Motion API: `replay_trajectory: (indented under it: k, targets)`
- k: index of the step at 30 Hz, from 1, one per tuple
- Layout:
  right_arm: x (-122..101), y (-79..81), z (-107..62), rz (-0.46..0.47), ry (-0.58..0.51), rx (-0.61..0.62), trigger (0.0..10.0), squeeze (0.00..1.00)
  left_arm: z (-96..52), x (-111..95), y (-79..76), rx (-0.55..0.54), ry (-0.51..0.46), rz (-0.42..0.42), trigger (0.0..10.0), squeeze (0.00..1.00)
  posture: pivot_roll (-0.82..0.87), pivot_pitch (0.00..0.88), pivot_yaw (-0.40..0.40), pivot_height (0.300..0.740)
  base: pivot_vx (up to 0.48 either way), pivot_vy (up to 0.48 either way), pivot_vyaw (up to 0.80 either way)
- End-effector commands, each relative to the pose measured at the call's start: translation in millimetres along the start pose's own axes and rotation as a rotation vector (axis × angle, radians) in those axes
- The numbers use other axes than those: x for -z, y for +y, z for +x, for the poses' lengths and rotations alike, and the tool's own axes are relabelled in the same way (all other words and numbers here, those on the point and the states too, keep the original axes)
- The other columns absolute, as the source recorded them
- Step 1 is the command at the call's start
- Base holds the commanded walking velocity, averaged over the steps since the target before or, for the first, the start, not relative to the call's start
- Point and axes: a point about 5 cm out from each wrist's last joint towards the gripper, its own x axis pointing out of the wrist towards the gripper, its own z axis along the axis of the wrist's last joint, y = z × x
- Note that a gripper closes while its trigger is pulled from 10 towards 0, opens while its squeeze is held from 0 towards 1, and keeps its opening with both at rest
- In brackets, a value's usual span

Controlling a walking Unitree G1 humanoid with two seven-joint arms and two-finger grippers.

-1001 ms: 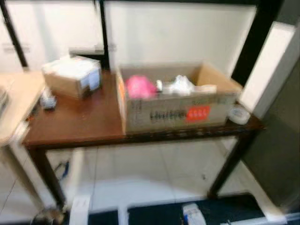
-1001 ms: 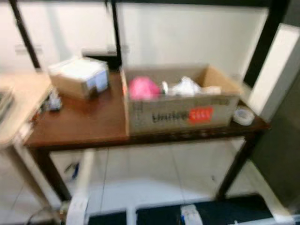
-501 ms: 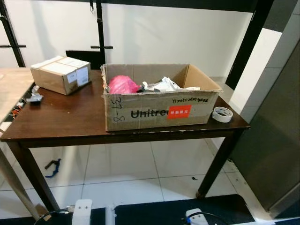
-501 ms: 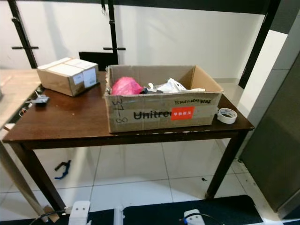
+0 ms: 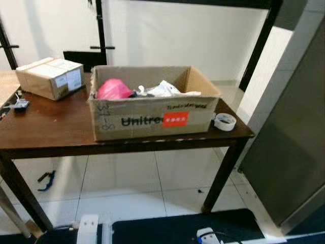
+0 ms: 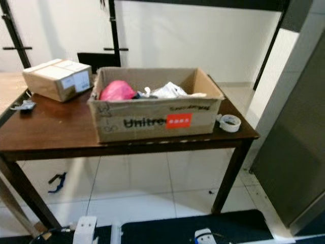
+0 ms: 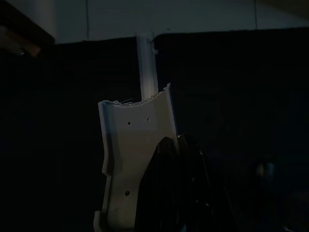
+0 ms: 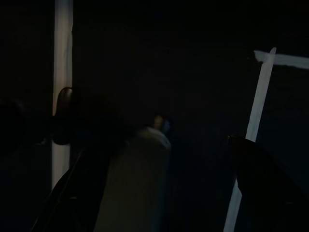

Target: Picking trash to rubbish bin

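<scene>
An open box (image 6: 152, 114) of trash (image 6: 118, 90) sits on the tabletop (image 6: 56, 134), tape roll (image 6: 229, 122) beside it. I cannot tell either hand's opening.

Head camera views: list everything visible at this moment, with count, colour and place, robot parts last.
table: one, dark brown wood, across the middle of the view.
open cardboard box: one, brown with black lettering and a red label, on the table's right half.
pink bag: one, pink, inside the open box at its left end.
white crumpled trash: some, white, inside the box beside the pink bag.
sealed carton: one, brown with white labels, on the table's back left.
tape roll: one, white, on the table's right end beside the box.
small gadget: one, grey, at the table's left edge.
blue tool: one, on the tiled floor under the table.
left gripper: dark wrist view, arm idle.
right gripper: dark wrist view, arm idle.
</scene>
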Motion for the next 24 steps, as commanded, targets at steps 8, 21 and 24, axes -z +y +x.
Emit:
replay_trajectory:
  k: [8, 21, 24]
  targets:
    - [7.7, -6.2, -2.0, 0.019, 0.022, 0.018, 10.0, 0.0, -0.6, 7.6, -2.5, 0.002, 0.042, -0.019, 10.0, 0.0, 0.01, 0.081, -0.021, 0.74, 0.0, -0.212, 0.0]
    - [6.2, -4.8, -1.6, 0.024, 0.018, 0.013, 10.0, 0.0, 0.1, 3.2, -4.1, 0.012, 0.016, -0.025, 10.0, 0.0, 0.01, 0.082, -0.022, 0.74, 0.0, 0.443, 0.0]
    - [6.2, -4.1, -1.4, 0.024, 0.017, 0.012, 10.0, 0.0, 0.1, 2.9, -3.1, 0.005, 0.016, -0.018, 10.0, 0.0, 0.01, 0.081, -0.022, 0.74, 0.0, 0.0, 0.0]
